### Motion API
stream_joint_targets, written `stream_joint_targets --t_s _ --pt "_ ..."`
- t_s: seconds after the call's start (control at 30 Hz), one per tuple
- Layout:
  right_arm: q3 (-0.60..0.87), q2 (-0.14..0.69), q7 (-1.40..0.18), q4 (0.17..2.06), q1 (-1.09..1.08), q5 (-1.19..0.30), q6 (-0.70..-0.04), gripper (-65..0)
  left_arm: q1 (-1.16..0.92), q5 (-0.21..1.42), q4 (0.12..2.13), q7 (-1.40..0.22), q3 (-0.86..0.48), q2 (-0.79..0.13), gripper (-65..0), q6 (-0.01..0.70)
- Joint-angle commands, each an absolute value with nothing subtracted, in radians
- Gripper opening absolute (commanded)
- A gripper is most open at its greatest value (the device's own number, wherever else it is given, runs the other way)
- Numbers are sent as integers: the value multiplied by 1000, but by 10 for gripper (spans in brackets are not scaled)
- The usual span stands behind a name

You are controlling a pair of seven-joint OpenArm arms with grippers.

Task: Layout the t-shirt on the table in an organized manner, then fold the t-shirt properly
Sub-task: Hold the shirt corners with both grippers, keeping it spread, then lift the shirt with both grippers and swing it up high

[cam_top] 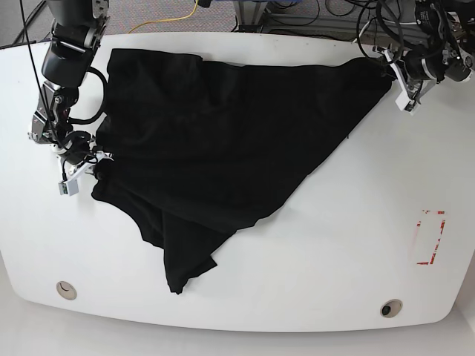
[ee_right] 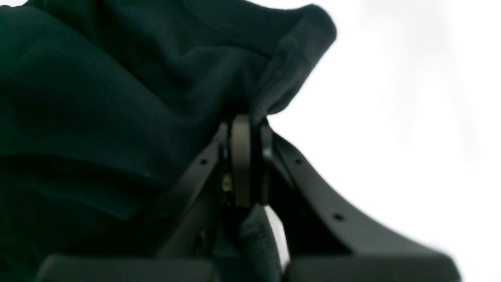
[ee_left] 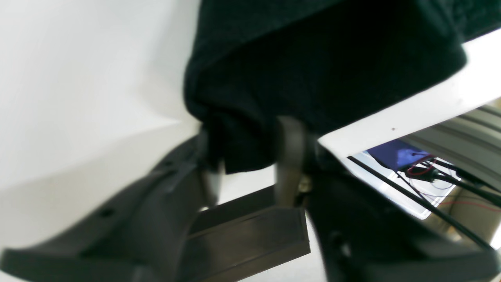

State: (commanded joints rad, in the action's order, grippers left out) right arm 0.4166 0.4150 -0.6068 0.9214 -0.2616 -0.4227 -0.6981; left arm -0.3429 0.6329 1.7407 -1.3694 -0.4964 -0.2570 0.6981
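Observation:
The black t-shirt (cam_top: 223, 141) lies partly spread on the white table (cam_top: 334, 245), stretched between both arms, with a loose folded flap trailing toward the near edge. At the far right corner my left gripper (cam_top: 387, 72) is shut on a bunched corner of the t-shirt (ee_left: 313, 58), the cloth pinched between its fingers (ee_left: 289, 156). At the left edge my right gripper (cam_top: 95, 166) is shut on another corner. In the right wrist view, its fingers (ee_right: 240, 156) clamp a fold of the t-shirt (ee_right: 98, 98) above the table (ee_right: 391, 117). No print shows.
A red rectangle marking (cam_top: 430, 237) sits near the right edge. Two grommet holes (cam_top: 65, 289) (cam_top: 390, 307) are near the front. The table edge (ee_left: 411, 113) runs just beside my left gripper, with cables (ee_left: 422, 172) beyond it. More cables (cam_top: 326, 11) lie behind the table.

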Motion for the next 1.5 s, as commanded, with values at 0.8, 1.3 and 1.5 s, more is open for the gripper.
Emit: stream_joint_targets --t_s 0.8,1.3,1.5 --pt "536 372 -806 1247 -243 -424 -698 -650 -110 608 1882 -1389 -501 -332 -650 698" --pt "547 372 -923 1504 -308 -424 -698 -650 147 607 1888 -1396 -499 -449 -650 698" --pt "558 389 -993 1509 -383 -423 -698 -650 277 605 1888 -1396 -496 -450 -650 698"
